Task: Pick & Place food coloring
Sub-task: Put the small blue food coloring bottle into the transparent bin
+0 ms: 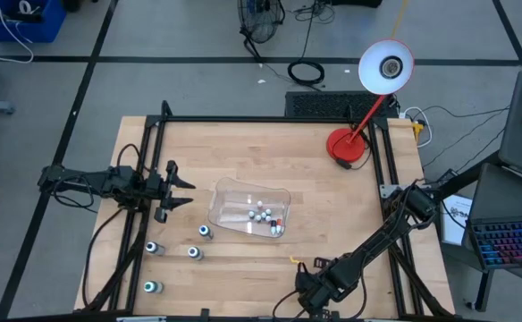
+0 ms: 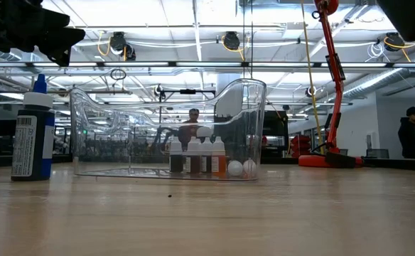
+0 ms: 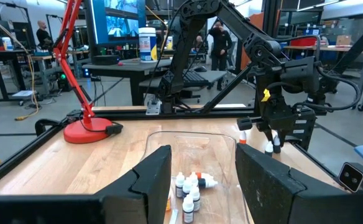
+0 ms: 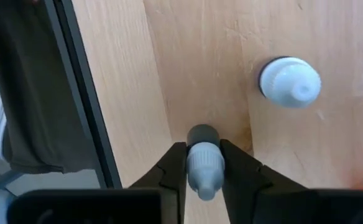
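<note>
In the high view, the right gripper (image 1: 313,291) is at the table's near edge, and the clear tray (image 1: 228,192) already holds several bottles (image 1: 263,215). The left gripper (image 1: 179,186) waits beside the tray, jaws half open.

In the right wrist view, the fingers (image 4: 172,168) pinch one small bottle with a ribbed white cap (image 4: 204,165); it seems the pick step, so next it must be lifted toward the tray.

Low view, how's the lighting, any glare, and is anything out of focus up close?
Low view: bright ceiling lights backlight the clear tray, glare along its rim, near tabletop soft. Right wrist view: the bottle between the right gripper fingers looks slightly blurred.
</note>
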Available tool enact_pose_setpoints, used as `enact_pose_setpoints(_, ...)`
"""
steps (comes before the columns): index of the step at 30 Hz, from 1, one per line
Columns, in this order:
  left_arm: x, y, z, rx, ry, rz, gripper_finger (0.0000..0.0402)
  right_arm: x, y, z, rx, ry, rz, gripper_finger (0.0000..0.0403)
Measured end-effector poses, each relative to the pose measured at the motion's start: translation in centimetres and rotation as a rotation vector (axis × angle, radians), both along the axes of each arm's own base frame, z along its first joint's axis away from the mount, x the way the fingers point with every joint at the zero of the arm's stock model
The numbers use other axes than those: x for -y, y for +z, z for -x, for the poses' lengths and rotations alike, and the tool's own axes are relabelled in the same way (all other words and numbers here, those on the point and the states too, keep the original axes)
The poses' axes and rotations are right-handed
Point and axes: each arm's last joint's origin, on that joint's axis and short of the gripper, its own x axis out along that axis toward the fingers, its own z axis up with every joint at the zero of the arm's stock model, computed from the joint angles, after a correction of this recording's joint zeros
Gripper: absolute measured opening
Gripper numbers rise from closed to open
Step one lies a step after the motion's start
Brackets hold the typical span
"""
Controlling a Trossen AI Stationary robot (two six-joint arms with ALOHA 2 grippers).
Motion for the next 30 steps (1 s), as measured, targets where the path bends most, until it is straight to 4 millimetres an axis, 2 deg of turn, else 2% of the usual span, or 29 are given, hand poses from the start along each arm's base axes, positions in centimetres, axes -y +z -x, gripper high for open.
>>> enact_pose_setpoints(4, 0.0, 0.0, 0.0, 0.000, 0.000, 0.000, 0.0182, 0.1, 0.1, 0.0, -0.017, 0.036, -0.027, 0.0059)
enact_pose_setpoints(7, 0.0, 0.0, 0.0, 0.001, 0.000, 0.000, 0.0182, 0.3, 1.2, 0.1, -0.001, 0.045, -0.045, 0.0059)
enact_pose_setpoints(11, 0.0, 0.0, 0.0, 0.000, 0.000, 0.000, 0.0182, 0.8, 4.0, 0.6, 0.079, 0.064, -0.073, 0.0059)
enact_pose_setpoints(14, 0.0, 0.0, 0.0, 0.001, 0.000, 0.000, 0.0182, 1.8, 6.9, 0.7, 0.220, 0.120, -0.055, 0.0059)
enact_pose_setpoints(18, 0.0, 0.0, 0.0, 0.000, 0.000, 0.000, 0.0182, 4.8, 11.3, -0.1, 0.522, 0.189, 0.094, 0.0058)
enact_pose_setpoints(23, 0.0, 0.0, 0.0, 0.000, 0.000, 0.000, 0.0182, 10.2, 15.5, -2.5, 0.809, 0.215, 0.228, 0.0058)
enact_pose_setpoints(26, 0.0, 0.0, 0.0, 0.000, 0.000, 0.000, 0.0182, 13.5, 16.5, -4.5, 0.906, 0.257, 0.216, 0.0058)
enact_pose_setpoints(30, 0.0, 0.0, 0.0, 0.000, 0.000, 0.000, 0.0182, 18.0, 17.0, -6.9, 0.907, 0.226, 0.187, 0.0058)
